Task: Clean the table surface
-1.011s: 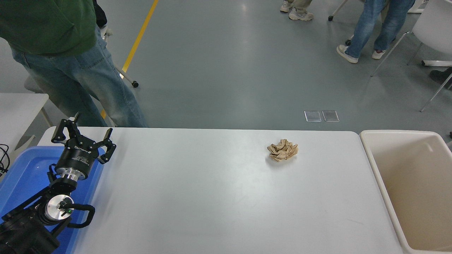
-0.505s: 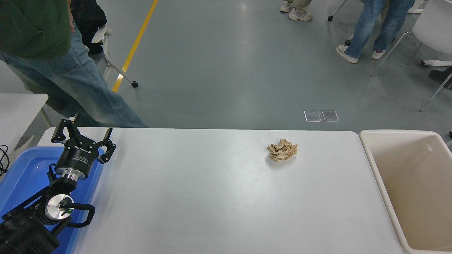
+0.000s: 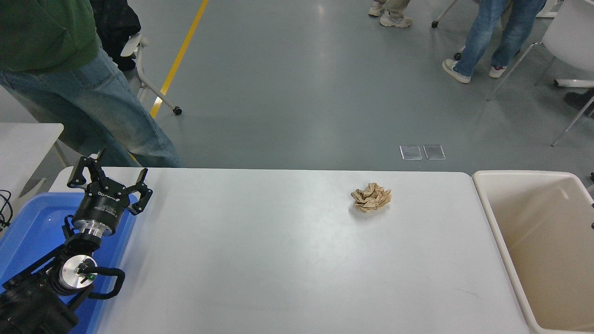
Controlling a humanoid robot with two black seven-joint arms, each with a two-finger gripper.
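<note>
Paper wad alone on the white tabletop

Table surface (image 3: 260,260) fills the lower middle of the head view — a wide white top with rounded corners, faintly scuffed. One crumpled ball of brown paper (image 3: 371,197) lies on it, right of centre and near the far edge, with nothing touching it.

At the lower left the left arm (image 3: 51,283) is parked over a blue bin (image 3: 32,222) that sits at the table's left end. The left gripper (image 3: 109,180) points away from the camera, its black fingers spread wide apart and holding nothing; it is well apart from the paper.

Off the table's right end stands a beige plastic tub (image 3: 492,218), its rim just beside the tabletop's right edge. The part of its inside that shows is bare.

A smaller white table (image 3: 23,139) shows only in part at the left edge. Behind the far left corner stands a person in a green top and pale jeans (image 3: 93,102) — close to the table edge. More legs in jeans (image 3: 492,37) stand on the grey floor at the upper right, next to a white chair (image 3: 568,37). A yellow line (image 3: 178,58) runs along the floor at the upper left.
</note>
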